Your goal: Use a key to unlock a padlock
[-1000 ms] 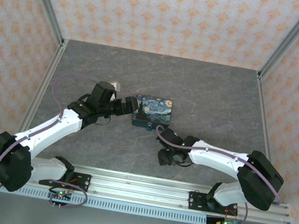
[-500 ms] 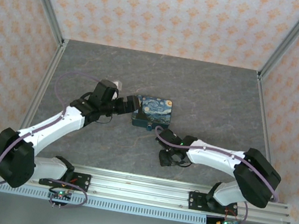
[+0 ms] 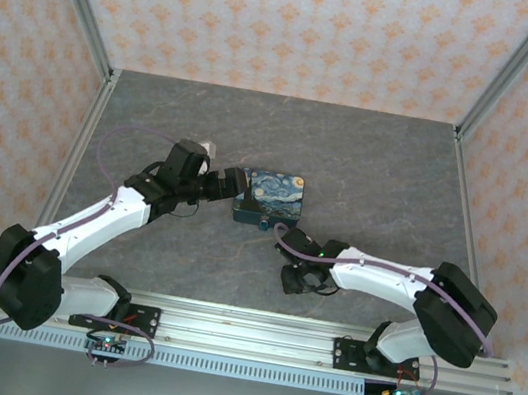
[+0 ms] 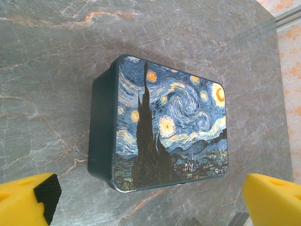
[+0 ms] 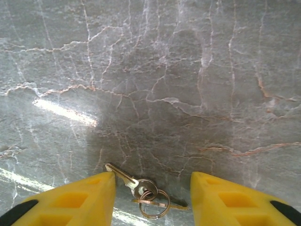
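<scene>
Top external view: the left tool point(image 3: 233, 184) sits just beside the left edge of a rounded rectangular box point(image 3: 272, 197), lid shut, glossy, printed with a swirling night sky. Its yellow fingers point(image 4: 28, 200) are spread wide and hold nothing. The tiny teal padlock point(image 3: 263, 224) shows at the box's lower edge. In the right wrist view the right tool point(image 5: 153, 178) gapes empty, and a small metal key point(image 5: 121, 173) on wire rings point(image 5: 153, 197) lies between its fingers on the grey veined worktop point(image 5: 188, 70).

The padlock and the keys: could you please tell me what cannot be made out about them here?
- padlock: top external, too small to tell whether it is locked or open.
- box: left wrist, the lid faces the camera, so the padlock's wall is out of sight.
- keys: right wrist, the lower key is blurred under the ring; top external, the right tool covers them.
</scene>
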Robot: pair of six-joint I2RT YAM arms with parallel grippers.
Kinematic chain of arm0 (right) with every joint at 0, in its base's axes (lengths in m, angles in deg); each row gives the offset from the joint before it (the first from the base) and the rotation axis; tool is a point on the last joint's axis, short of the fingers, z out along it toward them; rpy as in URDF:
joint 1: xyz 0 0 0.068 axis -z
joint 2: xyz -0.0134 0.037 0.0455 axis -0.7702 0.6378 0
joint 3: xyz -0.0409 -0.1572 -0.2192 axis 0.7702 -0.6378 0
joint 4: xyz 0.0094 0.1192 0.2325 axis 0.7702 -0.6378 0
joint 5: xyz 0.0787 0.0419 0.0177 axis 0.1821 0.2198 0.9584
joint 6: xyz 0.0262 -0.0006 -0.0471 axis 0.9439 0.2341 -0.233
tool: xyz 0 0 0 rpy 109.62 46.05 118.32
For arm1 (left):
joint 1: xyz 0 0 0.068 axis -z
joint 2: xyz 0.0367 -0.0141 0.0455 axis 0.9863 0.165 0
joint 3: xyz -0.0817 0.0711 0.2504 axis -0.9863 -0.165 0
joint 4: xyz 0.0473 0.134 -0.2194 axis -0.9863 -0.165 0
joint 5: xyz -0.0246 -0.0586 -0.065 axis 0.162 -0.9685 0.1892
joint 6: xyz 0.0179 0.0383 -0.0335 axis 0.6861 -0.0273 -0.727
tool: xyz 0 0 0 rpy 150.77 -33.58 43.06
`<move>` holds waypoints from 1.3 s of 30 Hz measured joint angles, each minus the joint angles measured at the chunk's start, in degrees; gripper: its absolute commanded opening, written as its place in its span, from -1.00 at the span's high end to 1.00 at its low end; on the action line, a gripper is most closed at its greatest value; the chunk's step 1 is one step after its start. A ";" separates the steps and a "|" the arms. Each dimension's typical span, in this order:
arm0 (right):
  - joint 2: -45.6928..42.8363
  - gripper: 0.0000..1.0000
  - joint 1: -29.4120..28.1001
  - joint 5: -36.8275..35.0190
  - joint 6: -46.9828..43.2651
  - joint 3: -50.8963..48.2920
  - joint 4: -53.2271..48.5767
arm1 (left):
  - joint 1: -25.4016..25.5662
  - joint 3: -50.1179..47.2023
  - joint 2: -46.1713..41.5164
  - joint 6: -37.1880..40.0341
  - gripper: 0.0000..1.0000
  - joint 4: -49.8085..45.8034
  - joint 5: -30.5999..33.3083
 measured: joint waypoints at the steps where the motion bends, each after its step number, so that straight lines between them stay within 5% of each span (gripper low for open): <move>1: -0.07 0.12 -0.09 0.00 0.02 -0.07 0.00 | 0.00 0.00 0.00 0.00 -0.99 0.00 0.00; 15: -0.37 0.39 -0.61 -0.81 0.48 -0.55 -0.28 | 0.00 0.09 0.70 -0.04 -0.99 0.02 0.00; 24: 0.02 1.00 -0.94 -0.85 1.51 -0.33 -0.04 | -0.15 -0.57 1.07 -3.43 -0.99 0.59 0.55; 39: -9.49 1.00 2.03 -0.24 9.49 -0.92 9.25 | -0.81 -4.33 -0.20 -8.87 -1.00 1.36 4.59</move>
